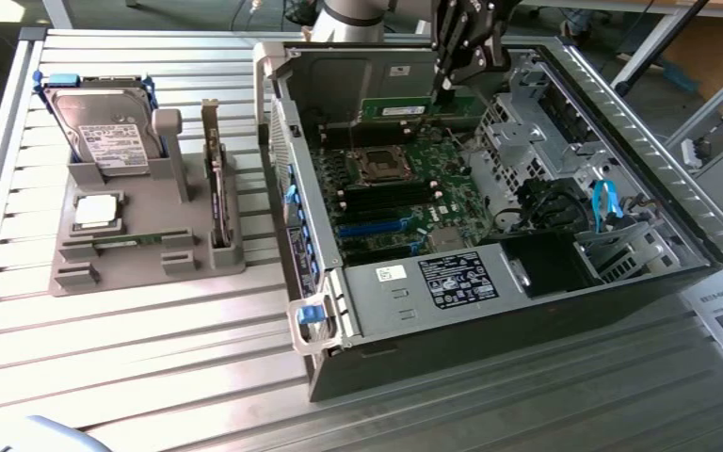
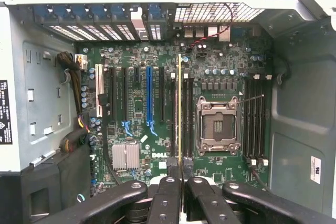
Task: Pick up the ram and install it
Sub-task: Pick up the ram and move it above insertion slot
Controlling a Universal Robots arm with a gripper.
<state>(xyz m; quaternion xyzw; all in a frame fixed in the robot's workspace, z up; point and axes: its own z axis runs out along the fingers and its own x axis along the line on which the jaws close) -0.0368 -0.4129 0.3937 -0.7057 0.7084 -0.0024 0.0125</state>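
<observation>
The ram (image 1: 427, 113) is a narrow green board with a white label. It hangs over the open computer case, and my gripper (image 1: 444, 92) is shut on it from above. In the wrist view the ram (image 2: 180, 108) shows edge-on as a thin line running out from between my fingertips (image 2: 169, 182), with the gripper (image 2: 181, 176) closed around its middle part. That line lies along the black memory slots (image 2: 187, 114) just beside the empty CPU socket (image 2: 217, 126). I cannot tell whether the ram touches a slot.
The case's hinged metal panel (image 1: 336, 85) stands upright beside my arm. Cables and a drive cage (image 1: 587, 217) fill the exterior view's right of the case. A grey holder (image 1: 148, 254) on the slatted table carries a hard drive (image 1: 104, 132) and an upright card (image 1: 217, 188).
</observation>
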